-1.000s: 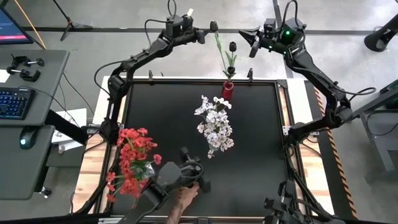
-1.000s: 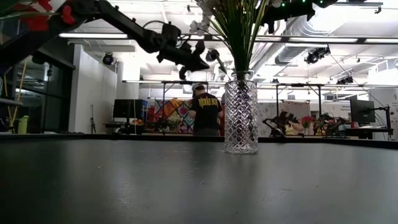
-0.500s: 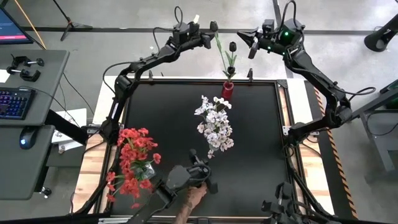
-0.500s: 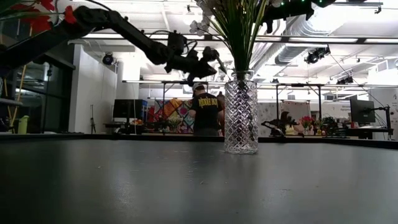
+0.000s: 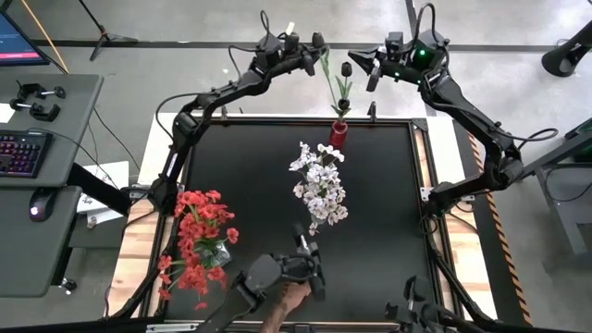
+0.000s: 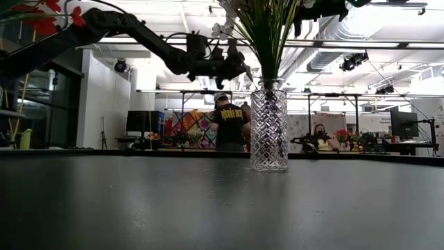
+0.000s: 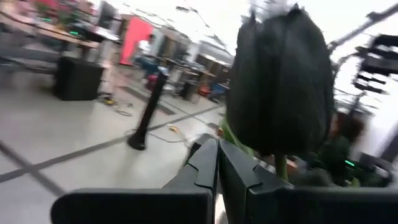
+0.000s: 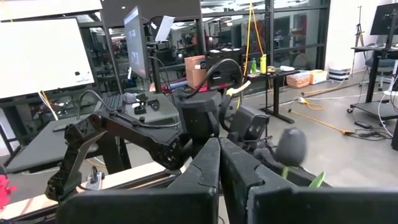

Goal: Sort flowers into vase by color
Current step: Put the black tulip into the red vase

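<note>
Here both arms are hovering beyond the bench's [image 5: 388,213] far edge. The left gripper [image 5: 314,42], jaws pressed together and holding nothing, is sitting just beside a dark bloom [image 5: 318,39]. The right gripper [image 5: 355,61], jaws likewise shut and empty, is hanging near a second dark bloom [image 5: 346,69]. Both blooms' stems are standing in the red vase [image 5: 339,135] at the far edge. The white flowers [image 5: 319,183] are filling a glass vase [image 6: 269,130] mid-bench, and the red flowers [image 5: 196,240] are standing at the near left corner.

Open-plan robotics lab, shown by exposed ceiling ducts [image 6: 347,31], desks with monitors [image 6: 404,123], a whiteboard [image 8: 43,56], keyboard [image 5: 20,153] at far left
</note>
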